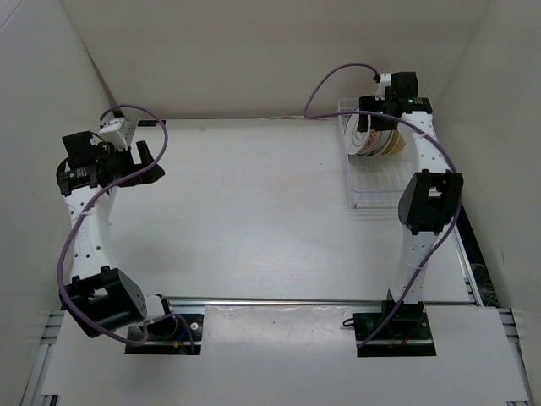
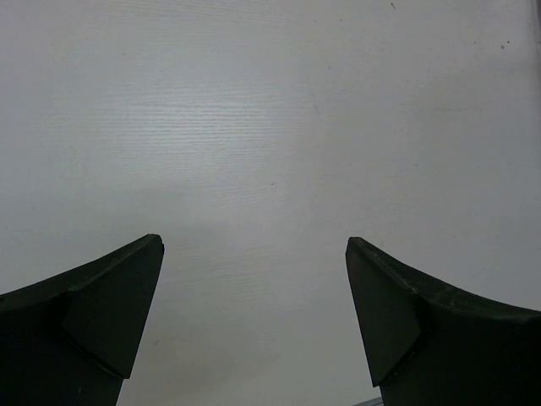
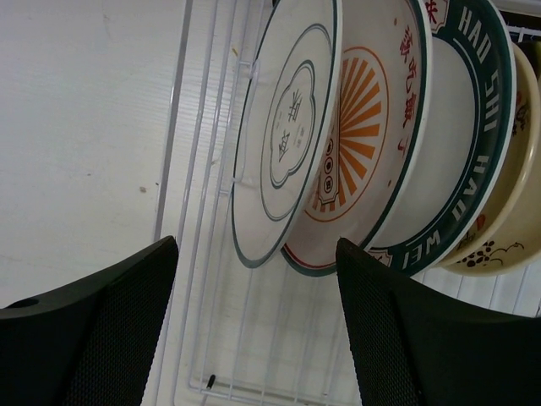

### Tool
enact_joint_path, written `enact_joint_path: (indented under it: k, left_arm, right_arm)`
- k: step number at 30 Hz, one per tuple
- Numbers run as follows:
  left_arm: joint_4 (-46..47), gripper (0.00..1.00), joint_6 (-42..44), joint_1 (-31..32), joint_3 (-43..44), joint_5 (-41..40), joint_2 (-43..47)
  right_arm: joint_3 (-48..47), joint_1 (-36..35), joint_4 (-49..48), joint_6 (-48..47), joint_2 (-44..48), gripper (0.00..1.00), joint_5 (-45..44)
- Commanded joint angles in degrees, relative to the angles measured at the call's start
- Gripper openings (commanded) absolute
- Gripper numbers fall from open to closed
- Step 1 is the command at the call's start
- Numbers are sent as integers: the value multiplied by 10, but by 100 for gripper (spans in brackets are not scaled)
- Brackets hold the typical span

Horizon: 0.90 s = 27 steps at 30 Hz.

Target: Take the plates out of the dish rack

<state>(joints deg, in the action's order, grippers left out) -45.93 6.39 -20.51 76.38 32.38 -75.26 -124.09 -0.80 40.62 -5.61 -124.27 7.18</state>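
Hovering at the upper right of the top view, the right gripper (image 1: 378,114) sits over the far end of the dish rack (image 1: 372,188), its fingers apart and clamped on nothing. In its wrist view the plates (image 3: 363,144) stand on edge in a tight row just ahead of the fingertips. Their faces turn toward the left of the frame and their rims run top to bottom. The front plate (image 3: 283,135), green-rimmed, has its lower edge about level with the gap; whether that rim lies between the fingers I cannot tell. The row is cut off at the right edge. The left gripper (image 1: 139,165), spread wide over bare desk (image 1: 254,211), is well apart from the rack.
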Motion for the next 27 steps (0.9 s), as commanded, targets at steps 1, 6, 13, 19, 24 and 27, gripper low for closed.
enact_joint_path:
  k: [1, 6, 13, 19, 24, 27]
  left_arm:
    - [4, 100, -2, -2, -8, 10, 20]
    - [4, 100, -7, -2, -13, 5, 31]
    - [4, 100, -7, -2, -33, 5, 54]
    - [4, 100, -7, -2, -45, 5, 64]
    - [4, 100, -7, -2, -45, 5, 64]
    - [4, 100, -7, -2, -50, 5, 70]
  right_arm:
    - [-30, 4, -23, -3, -13, 79, -6]
    - [-47, 4, -51, -3, -33, 72, -6]
    - [-59, 4, -117, -3, -62, 63, -11]
    - [-59, 4, -133, -8, -77, 49, -11]
    - [-47, 4, -133, 3, -67, 18, -12]
    - [-47, 4, -133, 30, -49, 2, -12]
